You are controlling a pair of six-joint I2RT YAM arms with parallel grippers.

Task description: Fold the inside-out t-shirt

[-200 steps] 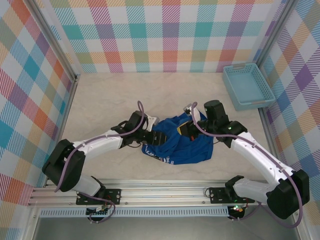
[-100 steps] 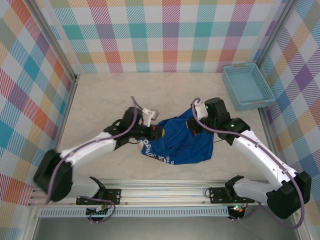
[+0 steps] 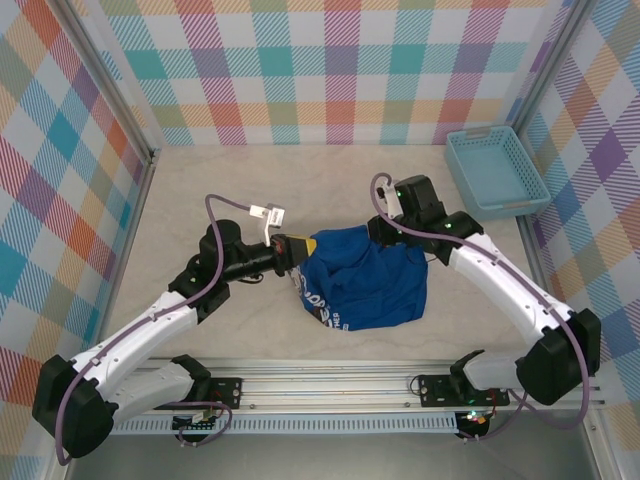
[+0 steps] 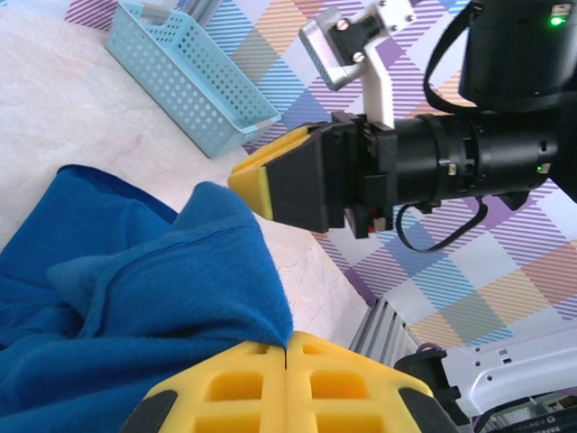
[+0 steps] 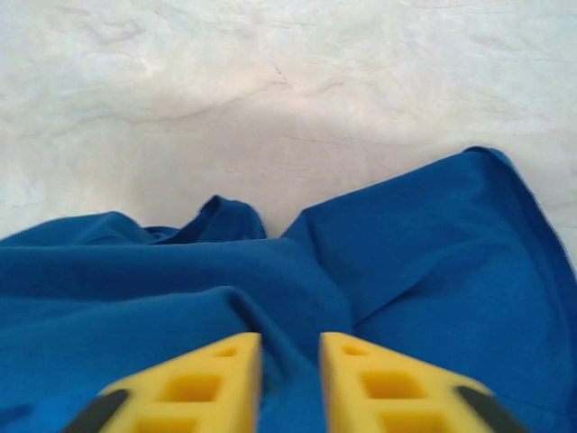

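t-shirt (image 3: 365,285) lies bunched on desk (image 3: 200,200), unfolded; left claw (image 4: 287,341) clenched on its edge, right claw (image 5: 290,347) parted.

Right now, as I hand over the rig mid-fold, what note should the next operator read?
Left end effector: shut, pinching the left edge of the inside-out t-shirt.
Right end effector: fingers slightly parted at the shirt's far edge, gripping nothing that I can see.
Shirt: bunched in a heap in the middle of the table, between the two arms. The basket sits apart in the far right corner.
Done: no neat fold visible.
Left: spread the shirt flat, then fold it.
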